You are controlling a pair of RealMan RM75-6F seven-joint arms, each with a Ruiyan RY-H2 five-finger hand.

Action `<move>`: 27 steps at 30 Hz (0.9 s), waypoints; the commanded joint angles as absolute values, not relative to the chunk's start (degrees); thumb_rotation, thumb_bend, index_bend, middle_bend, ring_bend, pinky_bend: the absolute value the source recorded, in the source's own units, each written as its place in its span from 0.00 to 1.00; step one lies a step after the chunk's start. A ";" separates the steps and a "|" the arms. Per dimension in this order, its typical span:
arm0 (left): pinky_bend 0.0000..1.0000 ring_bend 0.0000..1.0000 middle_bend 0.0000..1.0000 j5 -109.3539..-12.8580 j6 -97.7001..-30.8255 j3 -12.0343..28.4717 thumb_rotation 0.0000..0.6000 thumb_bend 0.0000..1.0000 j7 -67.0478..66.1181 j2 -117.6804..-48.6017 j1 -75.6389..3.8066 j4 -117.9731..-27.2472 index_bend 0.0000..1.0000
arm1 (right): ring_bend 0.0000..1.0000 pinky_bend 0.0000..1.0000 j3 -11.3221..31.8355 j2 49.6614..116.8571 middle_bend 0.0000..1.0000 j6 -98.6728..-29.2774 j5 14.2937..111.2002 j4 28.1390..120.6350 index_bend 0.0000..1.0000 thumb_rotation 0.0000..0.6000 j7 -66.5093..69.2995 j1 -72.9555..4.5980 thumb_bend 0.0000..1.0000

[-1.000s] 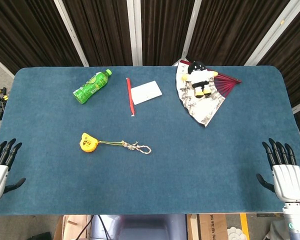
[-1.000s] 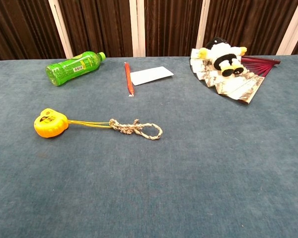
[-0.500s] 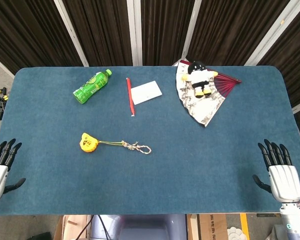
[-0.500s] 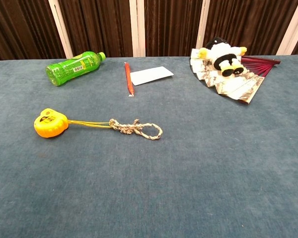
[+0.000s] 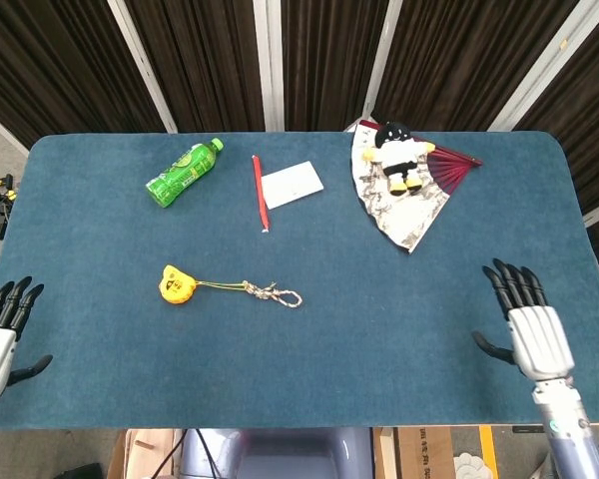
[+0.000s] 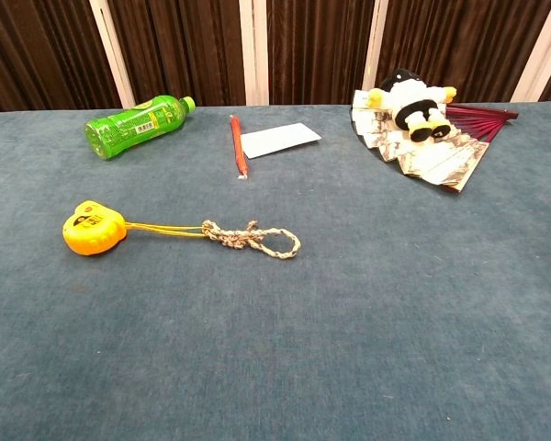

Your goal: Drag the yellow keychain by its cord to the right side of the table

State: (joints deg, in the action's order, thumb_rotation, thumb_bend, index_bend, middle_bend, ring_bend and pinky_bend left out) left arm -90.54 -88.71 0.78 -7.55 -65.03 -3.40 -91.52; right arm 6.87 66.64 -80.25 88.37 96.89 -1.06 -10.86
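Now | yellow keychain (image 5: pixel 177 284) and cord (image 5: pixel 264 291) lie well apart from right hand (image 5: pixel 527 329) | fingers (image 5: pixel 509 283) spread, empty

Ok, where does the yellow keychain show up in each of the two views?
Head view: yellow keychain left of centre, cord trailing right.
Chest view: keychain at middle left, cord ending in a knotted loop.
Shared landmark: the green bottle lies beyond it in both.
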 commanded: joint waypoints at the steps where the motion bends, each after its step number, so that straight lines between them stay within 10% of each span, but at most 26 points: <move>1: 0.00 0.00 0.00 -90.34 -88.54 0.86 1.00 0.00 -7.55 -65.03 -3.48 -91.66 0.00 | 0.00 0.00 8.97 66.66 0.03 -75.87 85.91 100.84 0.16 1.00 -2.61 -14.32 0.24; 27: 0.00 0.00 0.00 -87.79 -85.77 1.68 1.00 0.00 -7.14 -65.40 -4.77 -91.88 0.00 | 0.00 0.00 19.34 93.05 0.14 -56.96 51.98 96.14 0.40 1.00 -23.59 -41.50 0.27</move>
State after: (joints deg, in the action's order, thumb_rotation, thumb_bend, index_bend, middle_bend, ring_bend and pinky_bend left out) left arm -87.80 -85.77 1.68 -7.14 -65.41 -4.77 -91.87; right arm 19.07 91.41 -57.46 53.50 97.63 -22.88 -40.25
